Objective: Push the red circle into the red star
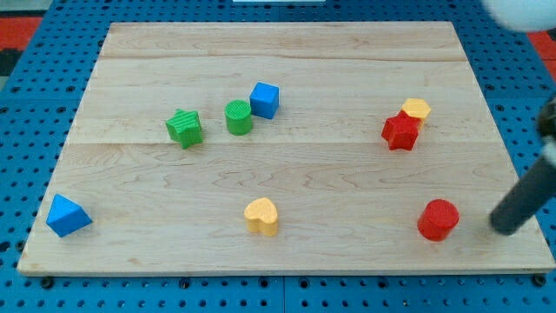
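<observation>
Approach from below the red circle

Red circle [437, 219] sits near the worktop [287, 174] bottom edge, well below the red star [400, 131]. No claw here: my tip [505, 228] rests right of the circle. It should swing beneath, then push upward, slightly left.

My tip [506, 228], the lower end of a dark rod leaning in from the view's right edge, sits low at the view's bottom right.
</observation>
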Tool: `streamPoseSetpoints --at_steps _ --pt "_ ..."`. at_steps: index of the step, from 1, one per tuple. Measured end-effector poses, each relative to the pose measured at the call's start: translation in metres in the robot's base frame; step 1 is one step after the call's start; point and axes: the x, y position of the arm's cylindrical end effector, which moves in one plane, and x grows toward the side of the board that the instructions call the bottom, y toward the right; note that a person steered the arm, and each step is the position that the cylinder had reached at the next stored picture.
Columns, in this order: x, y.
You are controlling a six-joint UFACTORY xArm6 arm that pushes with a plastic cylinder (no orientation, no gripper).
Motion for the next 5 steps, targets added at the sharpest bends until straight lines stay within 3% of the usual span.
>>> streamPoseSetpoints --at_steps 1,2,3,5 --pt "-0.018 -0.017" --pt "-0.010 -0.007" --pt "0.022 -0.036" --pt "-0.065 -0.041"
